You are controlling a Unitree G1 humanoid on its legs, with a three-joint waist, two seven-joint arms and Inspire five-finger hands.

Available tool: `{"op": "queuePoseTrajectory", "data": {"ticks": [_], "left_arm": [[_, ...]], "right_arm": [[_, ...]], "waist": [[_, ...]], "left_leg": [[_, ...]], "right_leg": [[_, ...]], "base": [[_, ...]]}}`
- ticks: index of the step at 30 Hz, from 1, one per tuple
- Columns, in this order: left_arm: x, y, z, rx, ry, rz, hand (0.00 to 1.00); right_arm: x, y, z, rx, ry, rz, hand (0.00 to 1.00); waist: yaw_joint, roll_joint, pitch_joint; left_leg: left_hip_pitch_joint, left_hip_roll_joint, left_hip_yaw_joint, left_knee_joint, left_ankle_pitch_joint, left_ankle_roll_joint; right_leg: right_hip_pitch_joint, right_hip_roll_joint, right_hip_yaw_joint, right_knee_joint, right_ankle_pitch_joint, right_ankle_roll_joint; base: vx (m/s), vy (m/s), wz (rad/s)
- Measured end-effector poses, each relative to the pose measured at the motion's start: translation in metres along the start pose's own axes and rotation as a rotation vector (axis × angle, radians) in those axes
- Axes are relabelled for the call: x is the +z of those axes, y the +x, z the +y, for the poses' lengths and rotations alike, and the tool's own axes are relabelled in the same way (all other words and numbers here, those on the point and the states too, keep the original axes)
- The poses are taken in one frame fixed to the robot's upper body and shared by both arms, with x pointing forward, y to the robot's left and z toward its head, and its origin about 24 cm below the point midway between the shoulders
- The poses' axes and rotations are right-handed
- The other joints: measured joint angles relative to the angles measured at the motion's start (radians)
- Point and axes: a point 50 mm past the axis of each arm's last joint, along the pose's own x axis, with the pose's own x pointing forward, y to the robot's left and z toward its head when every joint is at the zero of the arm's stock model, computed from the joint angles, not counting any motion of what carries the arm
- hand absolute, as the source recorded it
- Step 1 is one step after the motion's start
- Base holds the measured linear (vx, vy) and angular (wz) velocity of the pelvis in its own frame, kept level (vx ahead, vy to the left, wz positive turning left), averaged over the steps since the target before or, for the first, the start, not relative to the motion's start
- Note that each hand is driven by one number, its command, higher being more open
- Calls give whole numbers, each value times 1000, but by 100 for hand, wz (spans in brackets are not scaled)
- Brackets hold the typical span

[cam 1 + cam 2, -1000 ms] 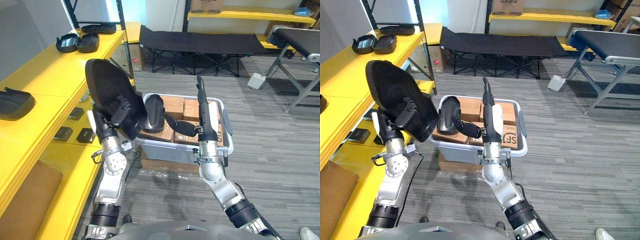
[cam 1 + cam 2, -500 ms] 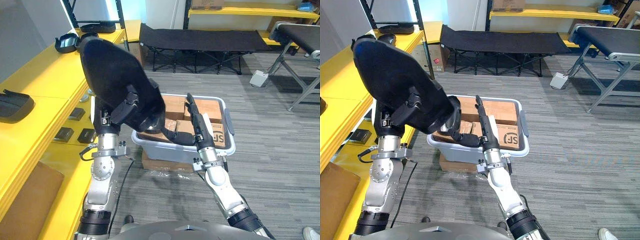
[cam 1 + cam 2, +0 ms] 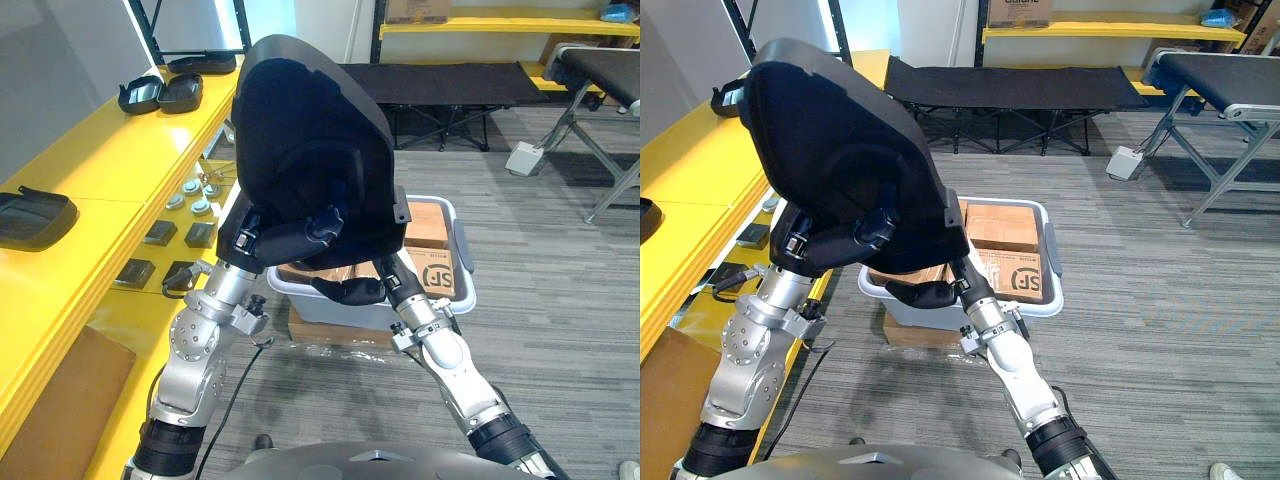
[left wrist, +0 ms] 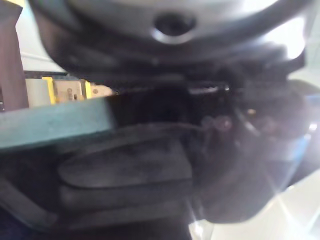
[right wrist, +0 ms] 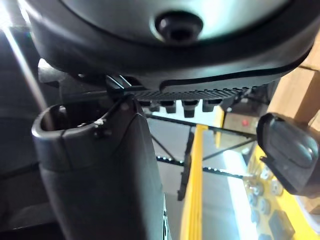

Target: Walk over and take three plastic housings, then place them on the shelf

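The left hand (image 3: 285, 238) clamps the lower edge of a large, smooth, domed black housing (image 3: 310, 130), held upright. Under it the right hand (image 3: 968, 285), wide open, reaches over a grey plastic tub (image 3: 462, 262) of cardboard boxes (image 3: 440, 280). Beyond, glossy shells (image 3: 160, 92), probably similar, rest on the yellow shelf (image 3: 110, 170).

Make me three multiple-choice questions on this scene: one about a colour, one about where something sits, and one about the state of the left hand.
1. The shelf top is: A yellow; B blue; C white.
2. The grey bin sits: A on the shelf; B on the cot; C on a brown carton on the floor.
3. The left hand is: A open and empty; B shut on the large black housing; C flat on the shelf.
Answers: A, a yellow surface runs along the robot's left; C, the carton shows under the bin; B, the hand curls round the housing's lower edge.
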Motion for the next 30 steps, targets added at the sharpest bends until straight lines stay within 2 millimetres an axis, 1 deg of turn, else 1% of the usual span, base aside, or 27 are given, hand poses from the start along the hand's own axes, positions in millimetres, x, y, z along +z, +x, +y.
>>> {"op": "queuePoseTrajectory", "data": {"ticks": [4, 6, 9, 12, 15, 18, 21, 30], "left_arm": [[4, 1, -1, -34, 18, 7, 0], [6, 1, -2, -43, 25, 9, 0], [8, 2, -2, -42, 27, -1, 0], [11, 3, -5, -51, 55, -8, 0], [14, 3, -8, -64, 92, -13, 0], [15, 3, -8, -55, 109, -20, 0], [15, 3, -8, -38, 130, -27, 0], [9, 0, -5, 22, 151, 5, 0]], "right_arm": [[0, -1, -3, 26, -18, 3, 100], [0, 0, -2, 40, 8, 0, 100], [3, 0, -2, 61, 39, -13, 100], [5, -1, -5, 72, 21, -18, 100], [5, -1, -4, 74, 22, -16, 100], [7, 2, -3, 80, 43, -18, 100], [9, 5, -6, 83, 24, -22, 100], [6, 5, -6, 75, 2, 5, 100]], "waist": [[-2, 0, 0], [-3, 0, 0], [2, 0, 0], [14, 0, 0], [18, 0, 0], [19, 0, 0], [19, 0, 0], [20, 0, 2]], "left_leg": [[0, 0, 0, 0, -1, -1], [0, 0, 0, 0, -1, -1], [0, 0, -1, 0, -1, -1], [0, 0, -2, 0, -1, -1], [0, 0, -4, 0, -1, -1], [-1, -1, -6, 0, -1, -1], [-1, -1, -6, 0, -1, -1], [-1, -1, -8, 0, -4, -3]], "right_leg": [[0, 0, 0, 0, 0, 0], [0, 0, 0, 0, 0, 0], [1, 0, -1, 0, 0, 0], [2, 0, -1, 0, 0, 0], [3, 0, -3, 0, 0, 0], [4, 0, -3, 0, 0, 0], [4, 0, -3, 0, 0, 0], [4, 0, -4, 0, 0, 1]], "base": [[0, 0, 0], [0, 0, 0], [0, 0, 0], [0, 0, 0], [0, 0, 0], [0, 0, 0], [0, 0, 0], [0, 0, 0]]}}
